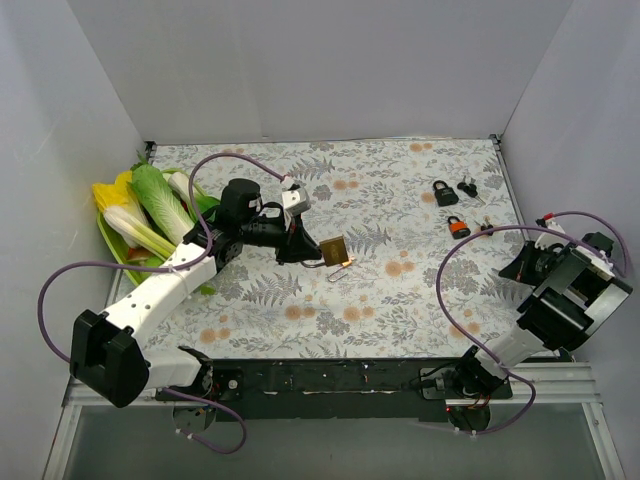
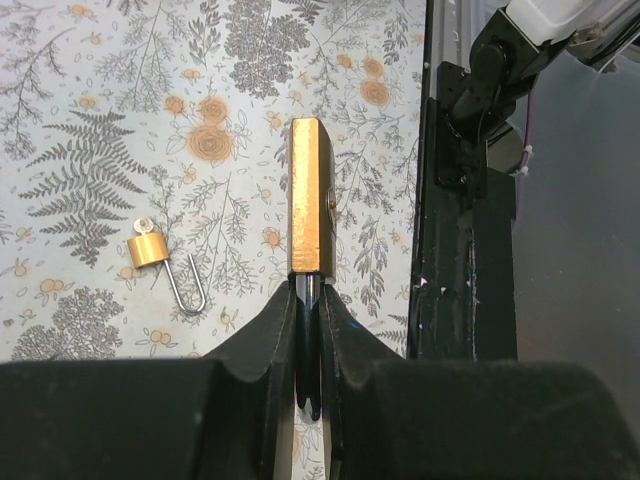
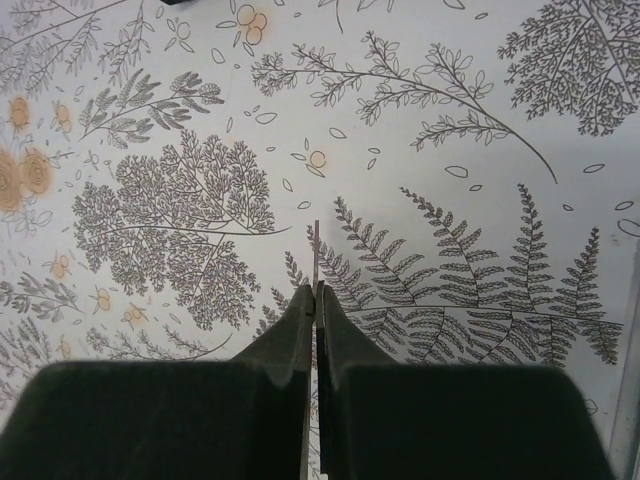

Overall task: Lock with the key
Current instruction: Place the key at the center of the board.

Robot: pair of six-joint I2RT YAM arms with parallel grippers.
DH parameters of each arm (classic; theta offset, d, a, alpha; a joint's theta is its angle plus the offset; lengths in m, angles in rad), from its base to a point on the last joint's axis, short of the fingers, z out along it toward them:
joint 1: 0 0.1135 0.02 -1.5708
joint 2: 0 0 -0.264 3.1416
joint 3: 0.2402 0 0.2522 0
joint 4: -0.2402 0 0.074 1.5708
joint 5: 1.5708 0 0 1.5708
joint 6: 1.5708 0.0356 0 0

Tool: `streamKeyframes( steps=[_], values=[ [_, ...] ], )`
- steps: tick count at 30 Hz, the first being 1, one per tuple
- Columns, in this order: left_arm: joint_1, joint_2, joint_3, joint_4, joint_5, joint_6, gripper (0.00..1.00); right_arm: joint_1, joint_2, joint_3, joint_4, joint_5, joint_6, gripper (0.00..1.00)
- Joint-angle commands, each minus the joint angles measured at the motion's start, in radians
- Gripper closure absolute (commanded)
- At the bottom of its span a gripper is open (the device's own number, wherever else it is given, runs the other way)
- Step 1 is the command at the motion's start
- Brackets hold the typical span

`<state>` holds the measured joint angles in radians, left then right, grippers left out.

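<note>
My left gripper (image 1: 316,250) is shut on the shackle of a large brass padlock (image 1: 336,250) and holds it above the table's middle. In the left wrist view the padlock body (image 2: 305,195) sticks out edge-on from the closed fingertips of that gripper (image 2: 307,290). A small brass padlock (image 2: 147,250) with an open shackle lies on the cloth below it. My right gripper (image 1: 527,262) is at the right edge of the table. In the right wrist view the gripper (image 3: 315,292) is shut on a thin metal key (image 3: 315,250), seen edge-on, above the cloth.
A black padlock (image 1: 444,192), an orange padlock (image 1: 458,227) and loose keys (image 1: 468,186) lie at the back right. A green tray of leafy vegetables (image 1: 140,215) sits at the left. White walls enclose the table.
</note>
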<state>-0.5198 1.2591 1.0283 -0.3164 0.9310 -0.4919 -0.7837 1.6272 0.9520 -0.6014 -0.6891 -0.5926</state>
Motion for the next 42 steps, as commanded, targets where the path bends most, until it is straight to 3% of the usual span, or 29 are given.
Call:
streamKeyframes(
  steps=[1, 6, 13, 22, 25, 26, 35, 42],
  values=[
    [0.000, -0.036, -0.010, 0.079, 0.038, -0.013, 1.00, 0.021, -0.035, -0.061, 0.190, 0.020, 0.092, 0.99],
    [0.001, -0.040, -0.025, 0.086, 0.037, -0.017, 1.00, 0.063, -0.047, -0.119, 0.331, 0.057, 0.148, 0.99],
    [0.001, -0.044, -0.027, 0.083, 0.029, -0.011, 1.00, 0.103, -0.015, -0.124, 0.376, 0.094, 0.148, 0.99],
    [0.001, -0.038, -0.019, 0.062, 0.029, 0.021, 1.00, 0.127, -0.006, -0.101, 0.261, 0.177, 0.042, 0.90],
    [0.001, -0.040, -0.019, 0.060, 0.032, 0.019, 1.00, 0.126, -0.013, -0.099, 0.233, 0.181, 0.022, 0.80],
    [0.001, -0.040, -0.020, 0.062, 0.034, 0.021, 1.00, 0.126, -0.016, -0.095, 0.229, 0.178, 0.017, 0.66],
    [0.001, -0.029, -0.004, 0.033, 0.028, -0.039, 1.00, 0.150, -0.125, 0.030, 0.052, 0.103, -0.084, 0.17],
    [-0.025, 0.074, 0.075, -0.070, 0.019, -0.180, 1.00, 0.423, -0.410, 0.076, -0.058, -0.026, -0.308, 0.07]
  ],
)
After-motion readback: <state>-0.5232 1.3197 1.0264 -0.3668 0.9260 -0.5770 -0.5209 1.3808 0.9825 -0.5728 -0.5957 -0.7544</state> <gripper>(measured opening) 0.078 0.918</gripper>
